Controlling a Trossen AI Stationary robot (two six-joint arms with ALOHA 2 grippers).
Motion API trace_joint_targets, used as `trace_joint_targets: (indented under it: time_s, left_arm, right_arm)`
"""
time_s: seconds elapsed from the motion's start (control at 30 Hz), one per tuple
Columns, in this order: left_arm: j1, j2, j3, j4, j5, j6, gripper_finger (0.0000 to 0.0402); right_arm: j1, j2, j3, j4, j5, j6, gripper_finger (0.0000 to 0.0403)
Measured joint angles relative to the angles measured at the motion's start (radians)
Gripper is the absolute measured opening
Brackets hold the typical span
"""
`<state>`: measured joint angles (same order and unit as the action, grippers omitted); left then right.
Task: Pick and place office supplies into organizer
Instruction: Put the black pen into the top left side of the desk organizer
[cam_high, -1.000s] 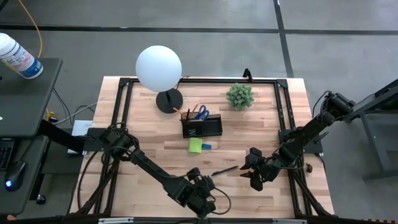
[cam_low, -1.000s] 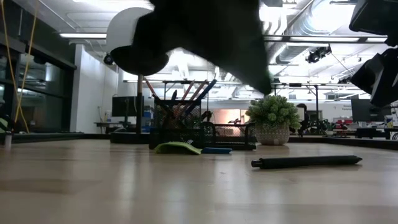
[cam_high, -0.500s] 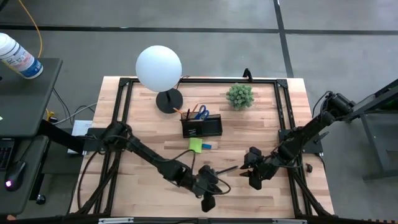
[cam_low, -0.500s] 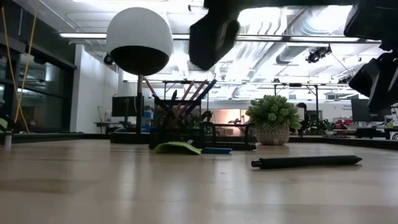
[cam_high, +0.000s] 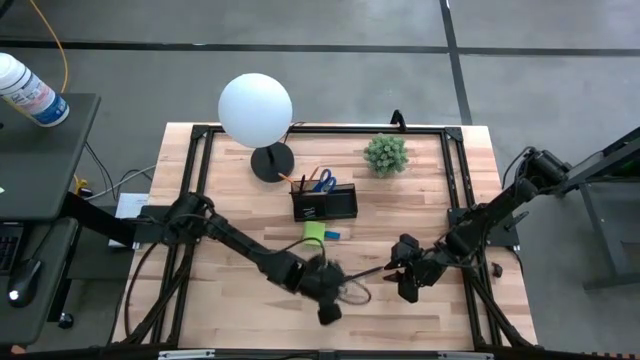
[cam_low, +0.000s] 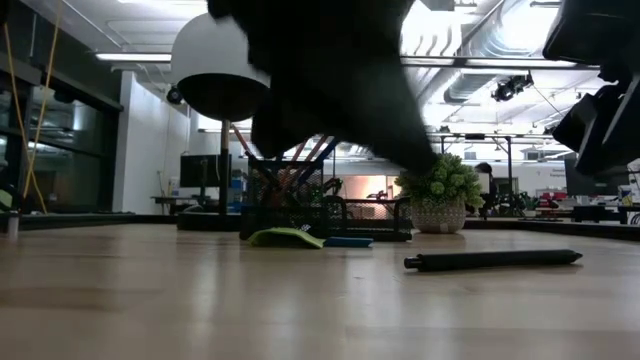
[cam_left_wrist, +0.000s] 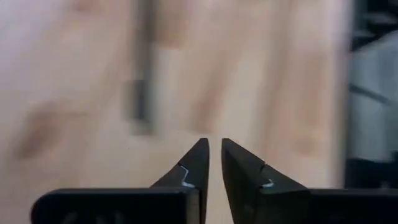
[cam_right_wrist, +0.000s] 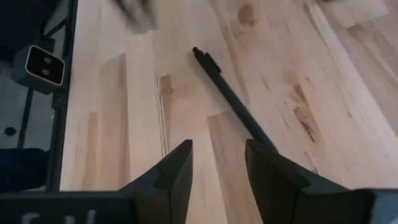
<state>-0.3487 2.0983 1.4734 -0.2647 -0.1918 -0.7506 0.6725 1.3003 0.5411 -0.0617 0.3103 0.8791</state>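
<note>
Black left gripper (cam_left_wrist: 214, 163) hangs over bare wood at table's near edge, tips w/ only a thin gap, holding nothing. Right gripper (cam_right_wrist: 217, 165) just right of it, fingers spread, empty, low over the pen (cam_high: 364, 270), which lies flat btwn the two grippers. Organizer (cam_high: 324, 203) sits farther back at centre w/ scissors (cam_high: 324, 181) in it; green pad (cam_high: 315, 233) and blue block (cam_high: 332, 235) lie just in front.

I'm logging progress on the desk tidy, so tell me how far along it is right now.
Partly done. The organizer already holds the scissors and several pencils. Nothing is in hand: the left pincer and the open right pincer hover either side of the black pen, which lies on the table. Also left: the green sticky-note pad and small blue block beside the organizer.
</note>
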Motion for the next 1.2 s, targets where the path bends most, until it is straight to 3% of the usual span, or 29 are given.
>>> trace_joint_targets:
  time_s: [0.1, 0.33, 0.47, 0.57, 0.7, 1.0, 1.2]
  left_arm:
    - [0.016, 0.000, 0.000, -0.074, -0.045, -0.017, 0.0051]
    - [0.021, 0.000, 0.000, -0.068, -0.068, -0.023, 0.0133]
    - [-0.005, 0.018, 0.004, -0.062, -0.187, -0.048, 0.0162]
    - [-0.043, 0.015, 0.034, -0.067, -0.295, -0.017, 0.0159]
    - [-0.061, 0.030, 0.050, -0.091, -0.334, 0.010, 0.0139]
    - [-0.054, 0.099, 0.055, -0.024, -0.285, -0.024, 0.0105]
    - [-0.050, 0.101, 0.070, -0.051, -0.323, -0.004, 0.0096]
  right_arm:
    - [-0.009, 0.000, 0.000, 0.005, 0.001, -0.006, 0.0138]
    - [-0.025, 0.000, 0.000, 0.010, 0.013, -0.023, 0.0138]
    - [-0.025, 0.000, 0.000, 0.011, 0.029, -0.024, 0.0138]
    - [-0.025, 0.000, 0.000, 0.013, 0.040, -0.024, 0.0138]
    - [-0.025, 0.000, 0.000, 0.015, 0.040, -0.024, 0.0138]
    - [-0.025, 0.001, 0.000, 0.016, 0.047, -0.024, 0.0138]
    - [-0.025, 0.001, 0.000, 0.022, 0.050, -0.018, 0.0138]
